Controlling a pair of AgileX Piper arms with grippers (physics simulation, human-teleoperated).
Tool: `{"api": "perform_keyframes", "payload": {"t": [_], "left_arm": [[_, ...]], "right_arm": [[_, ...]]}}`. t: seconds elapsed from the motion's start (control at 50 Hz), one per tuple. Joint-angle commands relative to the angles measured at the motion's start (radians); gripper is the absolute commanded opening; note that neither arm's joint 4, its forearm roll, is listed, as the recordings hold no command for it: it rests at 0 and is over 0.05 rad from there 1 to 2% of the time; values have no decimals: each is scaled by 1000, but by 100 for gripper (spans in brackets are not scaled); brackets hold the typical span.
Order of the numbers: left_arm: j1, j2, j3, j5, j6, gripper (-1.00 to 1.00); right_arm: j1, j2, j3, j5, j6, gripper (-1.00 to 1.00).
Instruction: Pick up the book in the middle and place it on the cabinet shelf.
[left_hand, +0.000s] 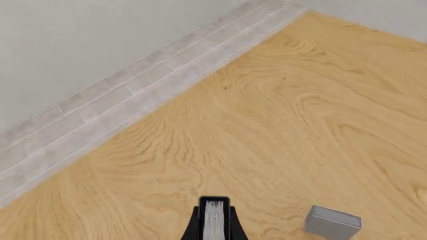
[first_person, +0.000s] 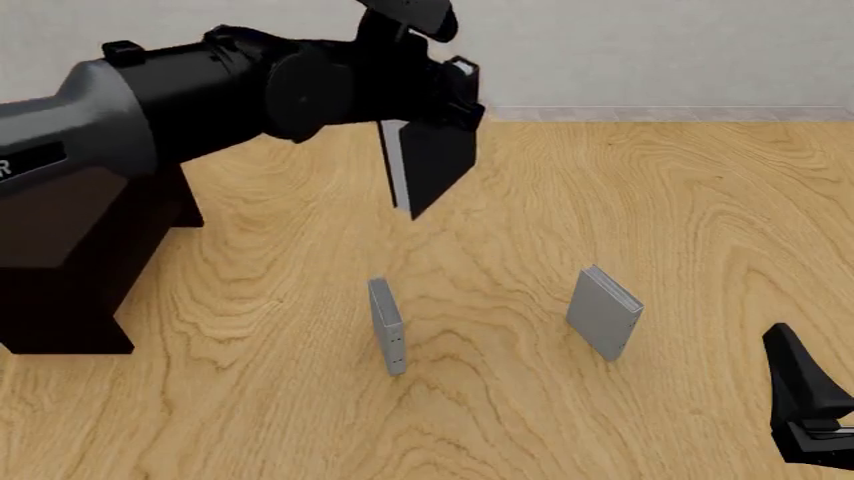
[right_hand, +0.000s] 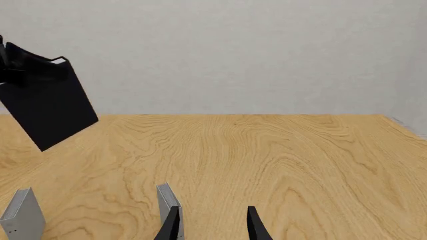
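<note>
Book lifted clear of counter, clamped in left claw, held tilted above far-left area. Pick done; placing on cabinet at left edge left. Right claw parted, idle.

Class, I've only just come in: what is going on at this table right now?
The left end effector is shut on the black book and holds it tilted in the air above the wooden table. Two smaller grey books stand upright on the table below. The dark cabinet sits at the left edge of the front view; the book is not on it yet. The right end effector is open, low at the near right, holding nothing.
</note>
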Motion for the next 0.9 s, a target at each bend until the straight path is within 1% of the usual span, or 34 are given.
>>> {"api": "perform_keyframes", "payload": {"t": [0.02, 0.06, 0.08, 0.12, 0.14, 0.18, 0.2, 0.24, 0.28, 0.36, 0.38, 0.42, 0.44, 0.5, 0.58, 0.66, 0.7, 0.9], "left_arm": [[45, -67, -22, 12, 73, -100], [52, -86, -1, 0, 115, -100], [58, -86, -10, 9, 95, -100], [69, -107, 6, -2, 126, -100], [70, -111, 3, 6, 115, -100], [80, -127, 12, 6, 127, -100], [85, -132, 10, 10, 120, -100], [92, -143, 16, 11, 131, -100], [100, -146, 12, 16, 126, -100], [125, -165, 17, 20, 147, -100], [142, -163, 9, 25, 135, -100], [148, -169, 21, 24, 153, -100], [160, -166, 15, 29, 145, -100], [165, -174, 21, 31, 158, -100], [208, -180, -8, 50, 170, -100], [234, -188, -14, 60, 193, -100], [240, -198, -19, 67, 188, -100], [282, -220, -11, 67, 205, -100]], "right_arm": [[0, 0, 0, 0, 0, 100], [0, 0, 0, 0, 0, 100], [0, 0, 0, 0, 0, 100], [0, 0, 0, 0, 0, 100], [0, 0, 0, 0, 0, 100], [0, 0, 0, 0, 0, 100], [0, 0, 0, 0, 0, 100], [0, 0, 0, 0, 0, 100], [0, 0, 0, 0, 0, 100], [0, 0, 0, 0, 0, 100], [0, 0, 0, 0, 0, 100], [0, 0, 0, 0, 0, 100], [0, 0, 0, 0, 0, 100], [0, 0, 0, 0, 0, 100], [0, 0, 0, 0, 0, 100], [0, 0, 0, 0, 0, 100], [0, 0, 0, 0, 0, 100], [0, 0, 0, 0, 0, 100]]}}
